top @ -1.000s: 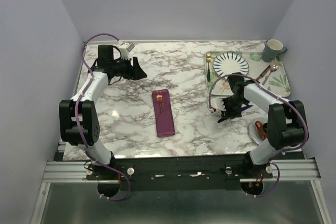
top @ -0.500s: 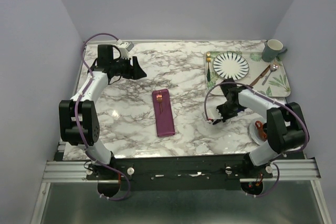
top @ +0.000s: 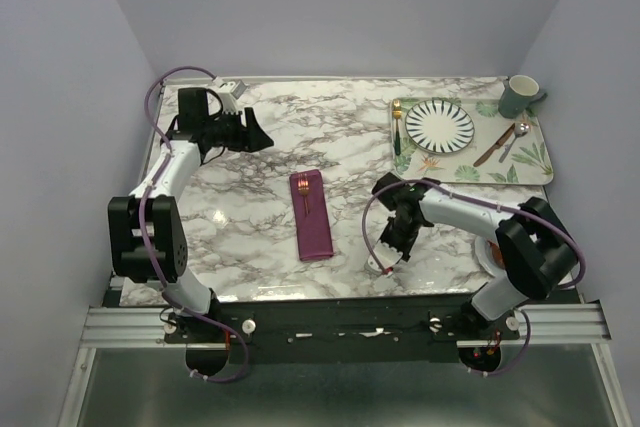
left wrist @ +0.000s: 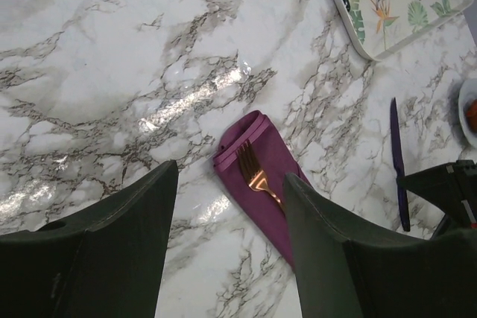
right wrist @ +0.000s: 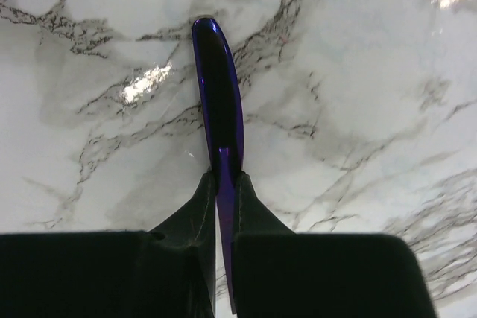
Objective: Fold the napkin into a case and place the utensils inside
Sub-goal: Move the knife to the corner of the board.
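The napkin is folded into a narrow plum-purple case (top: 312,217) in the middle of the marble table, also seen in the left wrist view (left wrist: 277,163). The copper fork (top: 303,192) lies on the case's far end, tines showing (left wrist: 253,171). My right gripper (top: 396,230) is to the right of the case and is shut on the dark blue knife (right wrist: 217,87), which sticks out ahead of the fingertips (right wrist: 225,178) low over the marble. The knife (left wrist: 397,161) also shows in the left wrist view. My left gripper (top: 255,135) hangs open at the far left, holding nothing (left wrist: 229,176).
A leaf-patterned tray (top: 535,162) at the far right holds a striped plate (top: 440,124), a gold utensil (top: 397,129), a silver spoon (top: 516,137) and a brown utensil (top: 493,151). A grey mug (top: 518,96) stands behind it. A small dish (top: 487,252) sits by the right arm.
My right arm has swung left and nearer, from beside the tray toward the case, and its jaws have closed on the knife. The left arm shifted slightly left.
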Robot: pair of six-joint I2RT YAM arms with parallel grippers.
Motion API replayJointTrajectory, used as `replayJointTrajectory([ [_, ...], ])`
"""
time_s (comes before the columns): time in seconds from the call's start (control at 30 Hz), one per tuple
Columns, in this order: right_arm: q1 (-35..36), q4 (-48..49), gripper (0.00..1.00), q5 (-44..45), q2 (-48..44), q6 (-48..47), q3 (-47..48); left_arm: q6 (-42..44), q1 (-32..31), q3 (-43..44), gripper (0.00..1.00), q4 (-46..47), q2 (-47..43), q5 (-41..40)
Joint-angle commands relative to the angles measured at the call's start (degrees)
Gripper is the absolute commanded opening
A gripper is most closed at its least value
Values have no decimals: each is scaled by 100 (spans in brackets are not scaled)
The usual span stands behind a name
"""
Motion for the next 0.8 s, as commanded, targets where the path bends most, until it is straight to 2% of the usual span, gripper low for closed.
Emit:
replayJointTrajectory([
  [0.0,372,54,12,165,329,-1680,151,-163,69,-245,68,279,-340,-83],
  [0.17,276,74,17,596,927,-2209,791,-163,69,-465,68,367,-533,-109],
  [0.2,189,82,24,597,954,-2576,836,-171,78,-526,68,410,-560,-118],
  [0.27,118,152,32,606,1041,-2833,942,-198,69,-562,68,437,-613,-127],
  [0.3,100,187,41,571,1059,-2930,1090,-198,78,-597,68,463,-622,-127],
  [0.47,100,-66,62,141,753,-2695,1372,-189,87,-606,68,507,-692,-118],
  [0.5,126,-206,70,-199,404,-2363,1381,-189,96,-580,69,499,-692,-110],
  [0.57,179,-261,75,-465,16,-1783,1338,-198,122,-545,69,499,-718,-101],
  [0.6,249,-95,77,-693,-326,-814,1329,-215,140,-527,69,525,-719,-92],
  [0.67,302,151,77,-818,-636,481,1425,-294,166,-536,69,569,-754,-92],
  [0.7,320,353,77,-809,-733,1958,1573,-347,183,-544,69,647,-762,-92],
  [0.77,311,809,77,-443,-787,4054,2029,-522,210,-606,69,753,-763,-118],
])
